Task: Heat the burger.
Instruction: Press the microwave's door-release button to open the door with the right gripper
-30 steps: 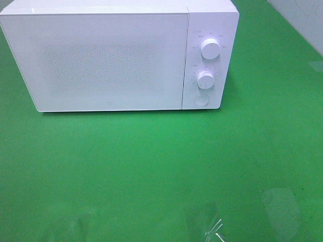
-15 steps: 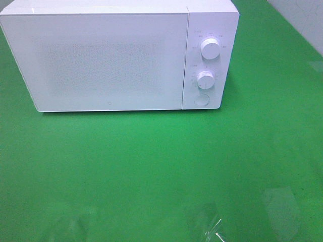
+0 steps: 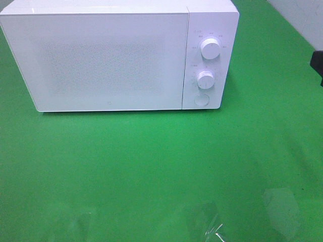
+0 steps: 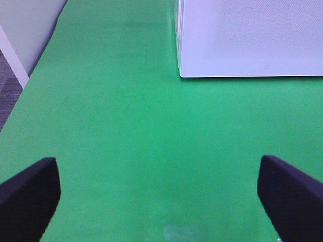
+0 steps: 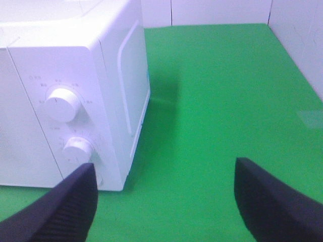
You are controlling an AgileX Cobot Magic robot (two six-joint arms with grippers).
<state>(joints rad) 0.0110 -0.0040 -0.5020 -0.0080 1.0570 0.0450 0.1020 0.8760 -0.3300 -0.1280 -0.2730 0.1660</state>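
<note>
**Table inventory: oven shut, both grippers empty**

1. Pale shiny glare patches (image 3: 204, 222) lie on the near edge of the table.
2. Left gripper (image 4: 157, 169): your left wrist view shows its two black textured fingers (image 4: 30, 194) spread wide apart, with only bare mat between them. It holds nothing.
3. Right gripper (image 5: 166, 169): its black fingers (image 5: 267, 201) are likewise spread, with nothing in the gap. It sits near the oven's right front corner, facing the control panel.
4. Flat green mat (image 3: 151, 166): it covers the whole table top.
5. White box-shaped microwave oven (image 3: 111, 60): it stands on the mat at the far left, with its speckled door closed.
6. On the oven's right panel are an upper round white knob (image 3: 210, 48), a lower round white knob (image 3: 205, 79) and, under them, a round white button (image 3: 201, 100).
7. White wall (image 3: 303, 20): far right, behind the mat.
8. Burger: you cannot tell where it is, as no view shows it.
</note>
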